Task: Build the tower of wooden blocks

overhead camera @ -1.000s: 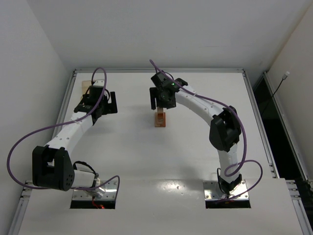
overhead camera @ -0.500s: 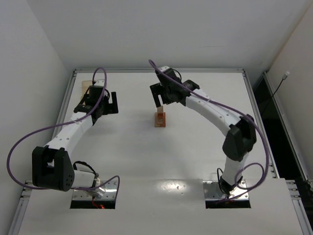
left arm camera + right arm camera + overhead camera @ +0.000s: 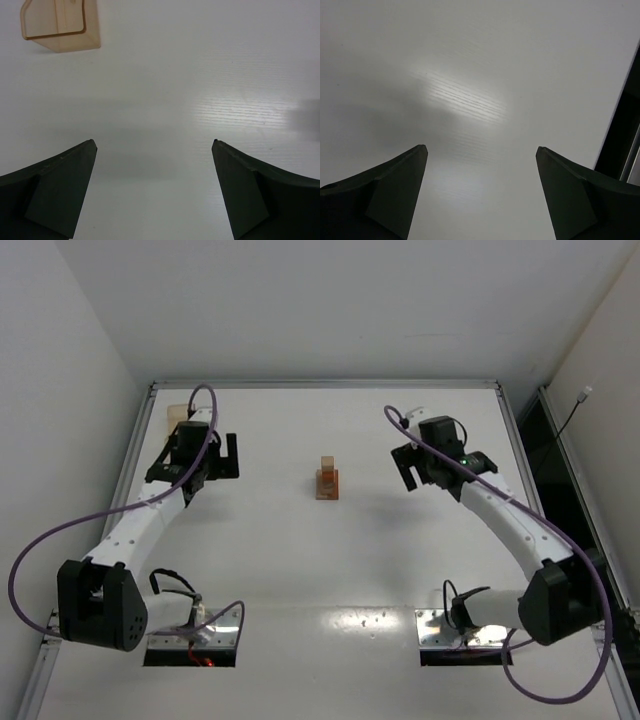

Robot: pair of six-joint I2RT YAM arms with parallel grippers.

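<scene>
Right wrist view: my fingers are standing spread, gripping nothing.
My right gripper is hovering over the bench toward its right edge; my left gripper is gaping too, near the far-left corner beside a tan container. The tower is standing mid-bench between them, apart from both.

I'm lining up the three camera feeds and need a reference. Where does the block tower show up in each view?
Top view: the tower stands near the middle of the white table.
Left wrist view: not in it; a pale tray sits in the top left corner.
Right wrist view: not in it.
Shared landmark: the white table appears in all three views; the tray also shows at the table's far left corner in the top view.
</scene>
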